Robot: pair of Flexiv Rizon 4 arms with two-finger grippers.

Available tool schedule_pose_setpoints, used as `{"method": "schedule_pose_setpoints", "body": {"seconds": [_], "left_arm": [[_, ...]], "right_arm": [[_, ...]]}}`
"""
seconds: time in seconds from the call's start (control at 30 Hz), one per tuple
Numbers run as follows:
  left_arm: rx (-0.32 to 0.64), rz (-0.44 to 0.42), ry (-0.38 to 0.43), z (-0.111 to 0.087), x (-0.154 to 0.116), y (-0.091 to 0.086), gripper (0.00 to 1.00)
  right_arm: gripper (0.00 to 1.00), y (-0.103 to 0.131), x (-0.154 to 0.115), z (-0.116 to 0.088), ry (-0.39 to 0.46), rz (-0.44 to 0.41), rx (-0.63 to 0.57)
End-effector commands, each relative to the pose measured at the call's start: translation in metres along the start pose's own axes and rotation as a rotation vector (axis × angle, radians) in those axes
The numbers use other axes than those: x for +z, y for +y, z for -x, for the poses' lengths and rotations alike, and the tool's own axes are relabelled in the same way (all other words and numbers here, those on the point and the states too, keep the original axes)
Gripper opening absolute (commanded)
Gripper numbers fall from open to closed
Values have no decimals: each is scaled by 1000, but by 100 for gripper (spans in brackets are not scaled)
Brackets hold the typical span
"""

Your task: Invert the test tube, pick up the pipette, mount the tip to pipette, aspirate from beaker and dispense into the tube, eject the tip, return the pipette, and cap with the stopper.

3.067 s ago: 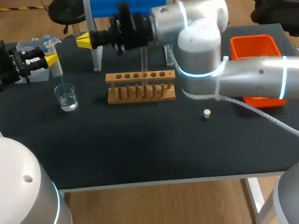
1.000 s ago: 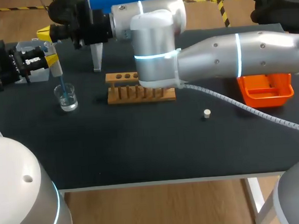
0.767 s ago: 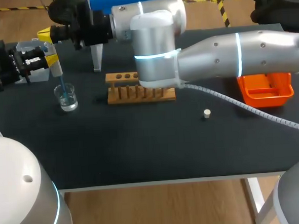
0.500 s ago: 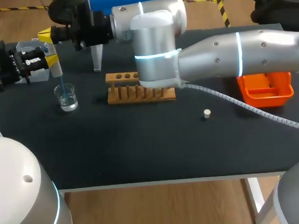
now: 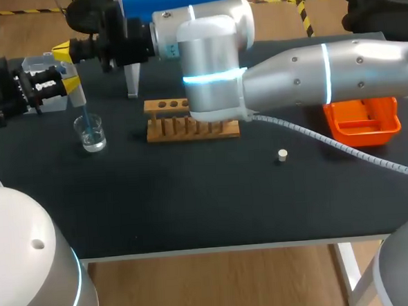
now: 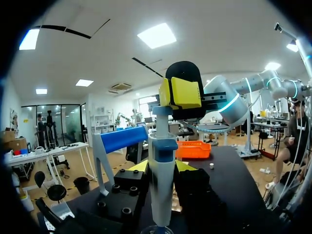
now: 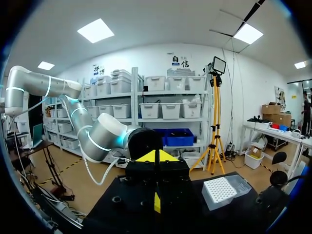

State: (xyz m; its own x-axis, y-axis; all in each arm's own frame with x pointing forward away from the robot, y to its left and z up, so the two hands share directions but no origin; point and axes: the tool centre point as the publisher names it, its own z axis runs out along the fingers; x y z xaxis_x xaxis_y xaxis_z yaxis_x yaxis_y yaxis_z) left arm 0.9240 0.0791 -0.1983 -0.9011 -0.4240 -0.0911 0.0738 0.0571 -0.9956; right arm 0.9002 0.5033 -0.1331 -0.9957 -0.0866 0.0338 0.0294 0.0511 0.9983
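So the left gripper (image 5: 71, 83) was clamped on the white-and-blue pipette (image 6: 161, 190), holding it upright with one yellow finger on each side of the body. Directly under that gripper sat the small clear glass beaker (image 5: 90, 132), and the pipette's thin blue tip (image 5: 86, 122) was dipped down into it.

The right arm (image 5: 324, 76) came all the way across the black bench (image 5: 193, 209). The right gripper (image 6: 179, 92) was parked just above the left one, fingers pressed together with nothing between them. From the left wrist view it looked like it sat right on the pipette's top end.

The wooden test tube rack (image 5: 191, 119) stood off to the side of the left gripper, half hidden under the right arm, so I couldn't make out the tube. The little pale stopper (image 5: 282, 155) lay loose on the bench, well apart from both grippers. The orange plastic tray (image 5: 361, 122) was further out still. A white tip box (image 7: 222, 190) sat just ahead of the right gripper.
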Motion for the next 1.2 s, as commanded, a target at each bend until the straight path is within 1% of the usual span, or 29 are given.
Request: {"method": "schedule_pose_setpoints", "body": {"seconds": [0.03, 0.47, 0.63, 0.77, 0.93, 1.0, 1.03, 1.07, 1.2], "left_arm": [[2, -1, -4, 1, 1, -5, 0], [2, -1, -4, 1, 1, -5, 0], [2, -1, -4, 1, 1, -5, 0], [2, -1, -4, 1, 1, -5, 0], [2, -1, -4, 1, 1, -5, 0], [2, -1, -4, 1, 1, -5, 0], [2, -1, -4, 1, 1, -5, 0], [2, -1, -4, 1, 1, -5, 0], [2, -1, -4, 1, 1, -5, 0]], "right_arm": [[0, -9, 0, -1, 0, -2, 5], [0, -25, 3, -2, 5, -19, 30], [0, -27, 3, -2, 5, -23, 35], [0, -13, 2, -2, 5, -5, 12], [0, 15, -3, -1, 8, 30, -34], [45, 25, -7, -1, -4, 37, -53], [83, 29, -10, -1, -6, 43, -62], [100, 33, -14, -2, -8, 49, -70], [100, 48, -35, -5, -7, 71, -86]]}}
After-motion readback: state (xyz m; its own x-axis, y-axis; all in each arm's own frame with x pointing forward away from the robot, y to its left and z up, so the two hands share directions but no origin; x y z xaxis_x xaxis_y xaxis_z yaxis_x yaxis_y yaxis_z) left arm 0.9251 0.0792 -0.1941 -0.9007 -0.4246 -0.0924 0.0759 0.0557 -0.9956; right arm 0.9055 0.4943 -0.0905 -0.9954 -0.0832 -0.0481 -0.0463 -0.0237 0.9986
